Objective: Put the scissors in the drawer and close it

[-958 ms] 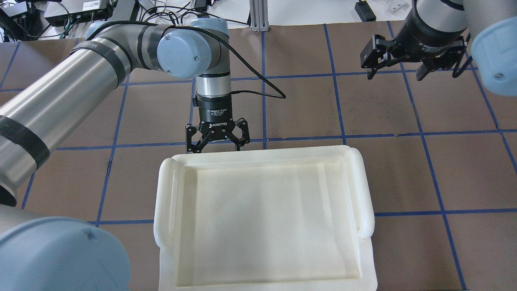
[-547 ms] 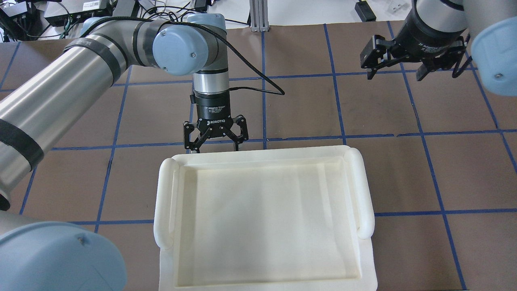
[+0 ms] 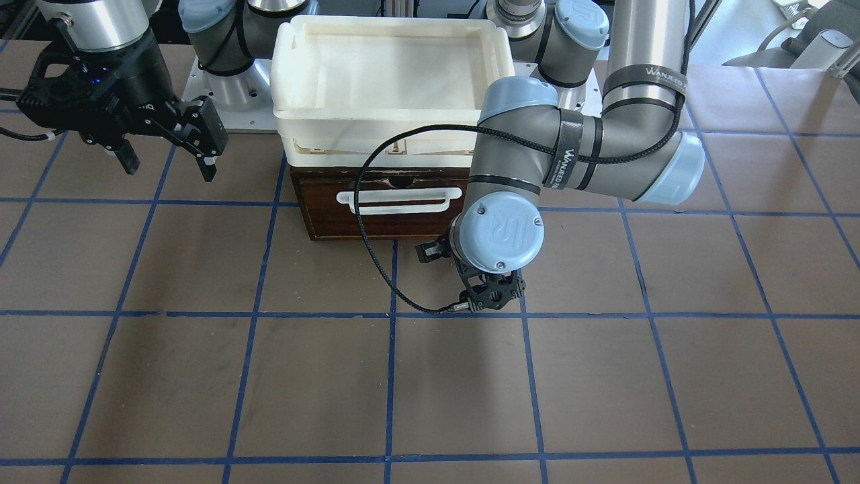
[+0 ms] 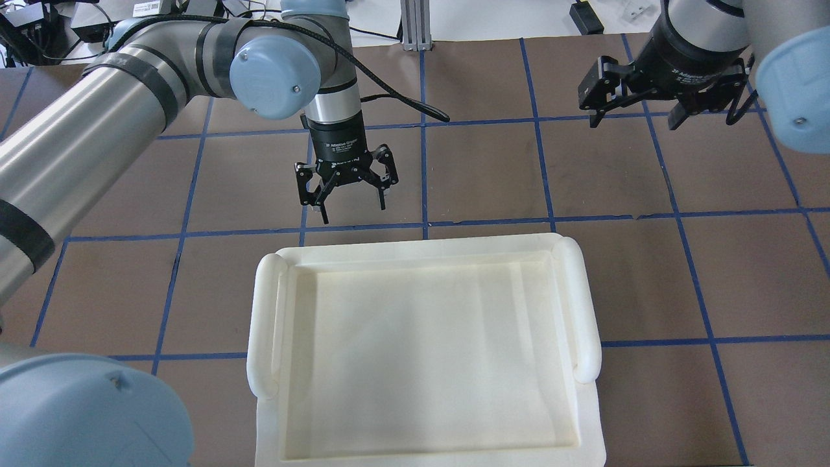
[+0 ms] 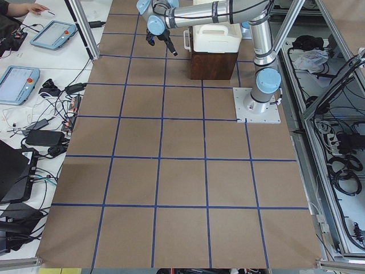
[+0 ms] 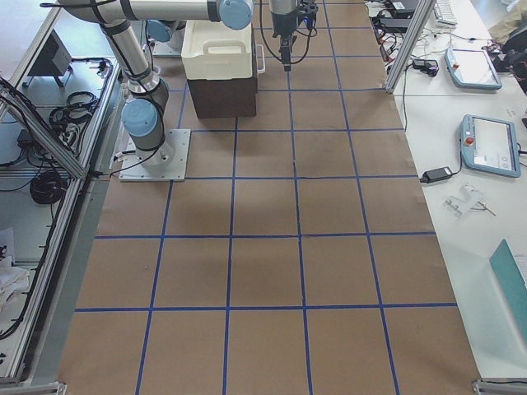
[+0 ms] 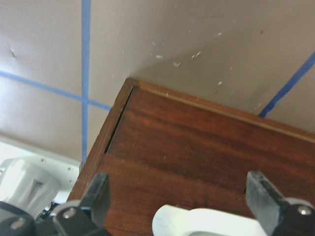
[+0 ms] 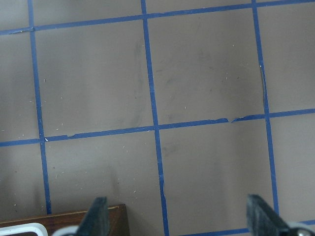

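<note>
Spanning every view, the table (image 4: pixel 746 272) carries a tray (image 4: pixel 415 250) stacked on the drawer (image 3: pixel 383 222), which looks pushed in. The left arm (image 4: pixel 97 130) reaches out in front of the drawer. The right arm (image 4: pixel 700 26) hangs off to one side.

Both tools are released and empty. The left gripper (image 4: pixel 352 209) hovers with its fingers spread, just clear of the drawer front. The right gripper (image 4: pixel 634 120) is spread too, well apart from it. A white handle (image 3: pixel 400 199) runs across the front, and a black cable (image 3: pixel 357 198) from the left wrist loops past it.

The scissors show in no view; I judge they lie inside the shut drawer.

Risk: the cable could catch the handle as the arm moves and drag the drawer open. If the front is not fully home, the closing is unfinished.

Count: one table, two arms, one tray, one drawer, two grippers, one handle, one cable, no visible scissors.
</note>
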Motion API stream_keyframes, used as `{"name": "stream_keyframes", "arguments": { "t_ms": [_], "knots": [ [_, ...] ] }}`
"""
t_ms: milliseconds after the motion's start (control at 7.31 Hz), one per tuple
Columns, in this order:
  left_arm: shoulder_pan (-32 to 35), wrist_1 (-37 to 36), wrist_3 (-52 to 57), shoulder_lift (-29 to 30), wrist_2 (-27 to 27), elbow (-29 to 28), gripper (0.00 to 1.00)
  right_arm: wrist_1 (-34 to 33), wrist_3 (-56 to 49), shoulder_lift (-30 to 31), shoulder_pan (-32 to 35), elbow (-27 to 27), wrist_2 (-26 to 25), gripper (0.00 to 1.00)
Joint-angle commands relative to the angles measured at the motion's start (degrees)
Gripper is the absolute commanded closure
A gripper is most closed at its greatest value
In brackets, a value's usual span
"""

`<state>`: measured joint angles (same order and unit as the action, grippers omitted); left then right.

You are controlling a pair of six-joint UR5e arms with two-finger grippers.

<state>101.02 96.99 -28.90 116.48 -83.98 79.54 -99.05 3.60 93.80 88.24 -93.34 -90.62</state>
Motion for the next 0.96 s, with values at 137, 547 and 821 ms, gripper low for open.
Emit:
{"name": "stream_keyframes", "arguments": {
  "t_ms": [137,547,821],
  "knots": [
    [-3.10,-8.54,4.17,-1.86,-1.00,-1.75,0.00,0.09,0.00,0.07,0.00,0.00,0.00,0.00],
    [-6.35,-12.88,13.66,-5.46,-1.10,-2.63,0.00,0.09,0.00,-0.02,0.00,0.00,0.00,0.00],
    [-8.72,-12.88,21.04,-8.80,-3.81,-3.25,0.00,0.17,0.00,-0.02,0.00,0.00,0.00,0.00]
  ]
}}
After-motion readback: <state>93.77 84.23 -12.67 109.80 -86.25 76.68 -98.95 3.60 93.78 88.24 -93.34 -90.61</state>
